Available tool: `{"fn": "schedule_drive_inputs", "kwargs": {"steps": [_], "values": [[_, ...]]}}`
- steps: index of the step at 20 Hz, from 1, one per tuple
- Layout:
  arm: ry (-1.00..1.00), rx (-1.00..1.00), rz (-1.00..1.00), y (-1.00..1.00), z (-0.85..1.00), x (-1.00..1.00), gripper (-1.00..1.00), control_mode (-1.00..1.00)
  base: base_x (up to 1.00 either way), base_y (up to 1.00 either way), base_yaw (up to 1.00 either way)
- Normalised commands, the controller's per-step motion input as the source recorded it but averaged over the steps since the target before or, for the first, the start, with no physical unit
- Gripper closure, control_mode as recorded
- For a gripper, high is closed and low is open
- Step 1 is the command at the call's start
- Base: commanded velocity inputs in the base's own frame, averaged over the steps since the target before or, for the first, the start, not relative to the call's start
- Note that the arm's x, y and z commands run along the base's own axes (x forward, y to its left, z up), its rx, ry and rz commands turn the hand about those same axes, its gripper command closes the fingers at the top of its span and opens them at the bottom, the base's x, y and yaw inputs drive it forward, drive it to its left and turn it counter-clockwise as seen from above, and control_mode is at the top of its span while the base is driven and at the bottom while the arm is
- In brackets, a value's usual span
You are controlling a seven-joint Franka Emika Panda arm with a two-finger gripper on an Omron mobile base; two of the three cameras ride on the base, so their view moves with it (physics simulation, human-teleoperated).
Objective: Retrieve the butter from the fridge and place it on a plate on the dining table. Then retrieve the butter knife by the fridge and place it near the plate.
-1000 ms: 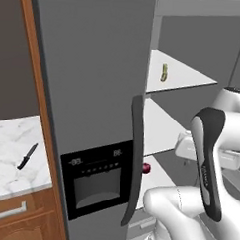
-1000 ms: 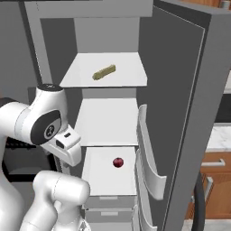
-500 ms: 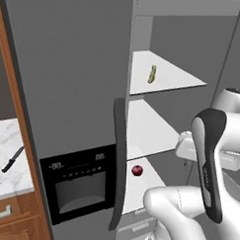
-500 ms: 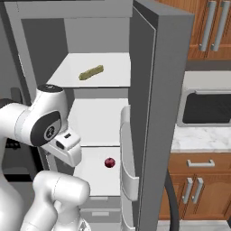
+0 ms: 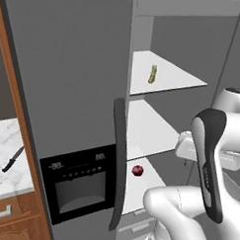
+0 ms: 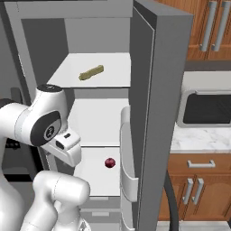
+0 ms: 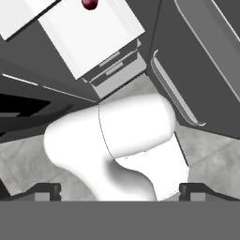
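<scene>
The fridge (image 5: 78, 105) stands with its left door shut and its right door (image 6: 155, 113) swung open. On the upper shelf lies the butter (image 5: 152, 74) (image 6: 91, 72), a small olive stick. To the fridge's left, the dark butter knife (image 5: 12, 159) rests on the marble counter. My arm is folded low in front of the fridge, well below the butter. My gripper (image 7: 121, 190) points down at the floor, open, with nothing between its fingertips (image 7: 44, 191). The plate and the dining table are out of view.
A small red fruit (image 5: 137, 170) (image 6: 109, 163) (image 7: 90, 3) sits on the lower shelf, above the fridge drawers (image 7: 112, 63). A microwave (image 6: 205, 108) stands on the counter right of the open door, over wooden cabinets (image 6: 198, 189).
The whole picture has shifted as the base drove along the fridge front, and the fridge looks closer. The arm keeps its folded pose and the gripper stays open.
</scene>
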Motion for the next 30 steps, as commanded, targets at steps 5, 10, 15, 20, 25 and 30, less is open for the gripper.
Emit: {"fn": "schedule_drive_inputs", "kwargs": {"steps": [5, 10, 15, 20, 25, 30], "values": [[0.00, 0.00, 0.01, 0.00, 0.00, 0.05, -1.00, -1.00, 0.16, 0.00, 0.01], [-0.09, 0.00, 0.02, 0.00, 0.32, 0.30, -1.00, -1.00, 0.00, 0.00, 0.00], [-0.16, 0.00, 0.01, 0.00, 0.60, 0.26, -1.00, -1.00, 0.00, 0.00, 0.00], [-0.26, -0.10, 0.00, 0.00, 0.43, 0.57, -1.00, -1.00, 0.00, 0.00, 0.00], [-0.25, -0.14, 0.00, -0.16, 0.35, 0.51, -1.00, -1.00, 0.00, 0.00, 0.00], [-0.34, -0.09, -0.01, -0.28, 0.24, 0.20, -1.00, -1.00, 0.00, 0.00, 0.00]]}}
